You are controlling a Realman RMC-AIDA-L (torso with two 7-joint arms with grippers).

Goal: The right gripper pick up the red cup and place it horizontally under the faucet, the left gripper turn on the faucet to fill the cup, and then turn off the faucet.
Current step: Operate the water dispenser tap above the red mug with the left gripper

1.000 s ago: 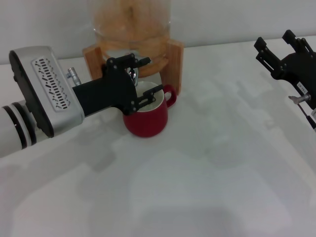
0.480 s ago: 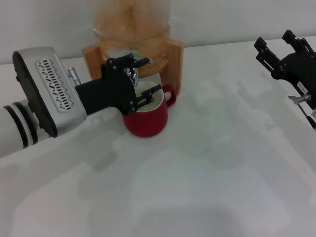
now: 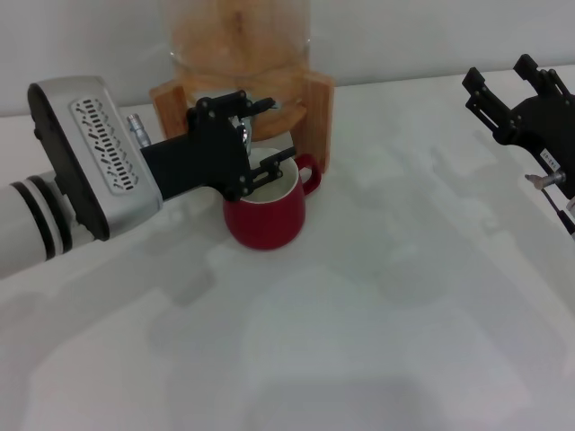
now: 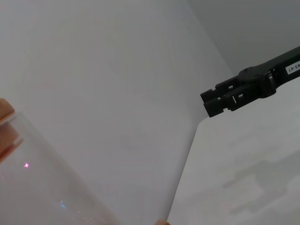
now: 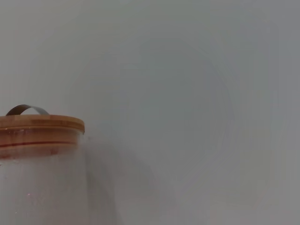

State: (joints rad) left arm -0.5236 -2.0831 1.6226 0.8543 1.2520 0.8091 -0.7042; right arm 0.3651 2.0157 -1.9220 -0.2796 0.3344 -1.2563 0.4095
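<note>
The red cup [image 3: 266, 221] stands upright on the white table, directly in front of the wooden-framed dispenser [image 3: 316, 108] and below the chrome faucet [image 3: 241, 135]. My left gripper [image 3: 280, 128] reaches in from the left at faucet height. Its black fingers are spread, one above the faucet and one over the cup's rim, with the spigot between them near the palm. My right gripper [image 3: 503, 76] hangs open at the far right, well away from the cup, holding nothing. Both of its fingers [image 4: 234, 93] show in the left wrist view.
The dispenser's glass jar [image 3: 238, 45] rises behind the cup. Its wooden lid [image 5: 42, 124] with a metal handle appears in the right wrist view. A small chrome part [image 3: 137, 123] sits on my left gripper. A wall stands behind the table.
My left arm has shifted slightly right at the faucet. The cup and the right arm have stayed put.
</note>
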